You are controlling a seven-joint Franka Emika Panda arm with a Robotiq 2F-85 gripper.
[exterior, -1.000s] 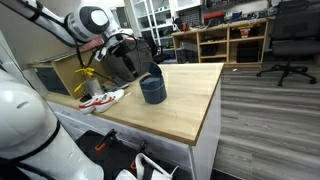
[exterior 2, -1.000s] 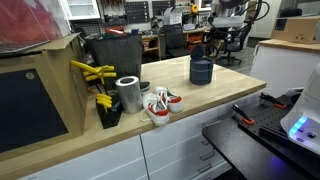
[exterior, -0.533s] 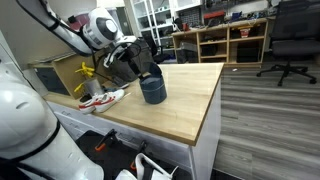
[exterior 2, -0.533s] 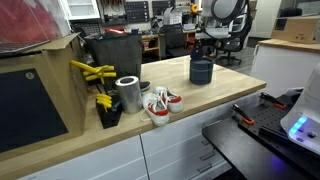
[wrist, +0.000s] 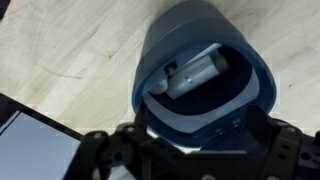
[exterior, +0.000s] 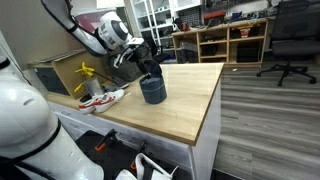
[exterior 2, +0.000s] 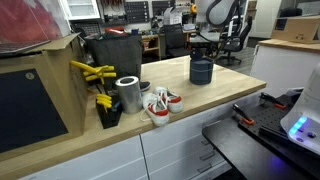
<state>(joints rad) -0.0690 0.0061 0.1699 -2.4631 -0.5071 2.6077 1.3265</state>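
A dark blue cup (exterior: 153, 90) stands upright on the wooden table (exterior: 190, 105); it also shows in the exterior view from the other side (exterior 2: 201, 71). In the wrist view the cup (wrist: 160, 50) fills the middle, and a white cylindrical object (wrist: 195, 72) lies inside it. My gripper (exterior: 148, 68) hangs just above the cup's rim in both exterior views (exterior 2: 203, 48). In the wrist view the gripper (wrist: 205, 150) is a dark mass at the bottom edge, over the cup's near rim. Its fingers are too dark to make out.
A pair of red and white shoes (exterior 2: 160, 103) lies near the table edge beside a silver can (exterior 2: 128, 94) and yellow tools (exterior 2: 92, 72). A black bin (exterior 2: 112, 48) stands behind them. An office chair (exterior: 285, 45) and shelves stand across the floor.
My arm has swung over and come down toward the cup; the gripper now sits right over its opening. The cup and the other things have not moved.
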